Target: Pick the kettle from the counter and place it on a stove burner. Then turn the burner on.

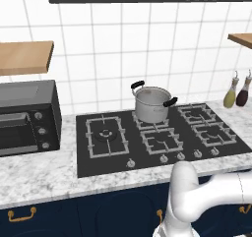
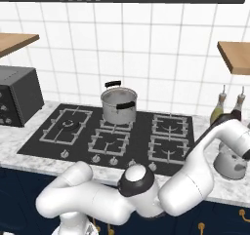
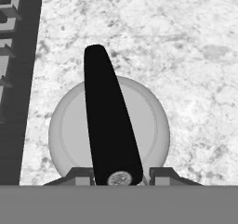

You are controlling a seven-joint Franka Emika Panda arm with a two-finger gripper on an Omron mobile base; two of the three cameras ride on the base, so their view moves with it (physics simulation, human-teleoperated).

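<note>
A: Where is the kettle (image 2: 229, 164) found?

B: It is seen standing on the marble counter (image 3: 162, 37), just right of the black cooktop (image 2: 141, 131), with the steel pot (image 1: 152, 103) well apart on a rear grate.

A: And the gripper (image 3: 120, 175)?

B: Its fingertips (image 3: 79, 174) are drawn in on either side of the kettle's black arched handle (image 3: 109, 121), which is pinched between them from above.

A: The large burner (image 1: 105, 134)?

B: It is left bare.
</note>
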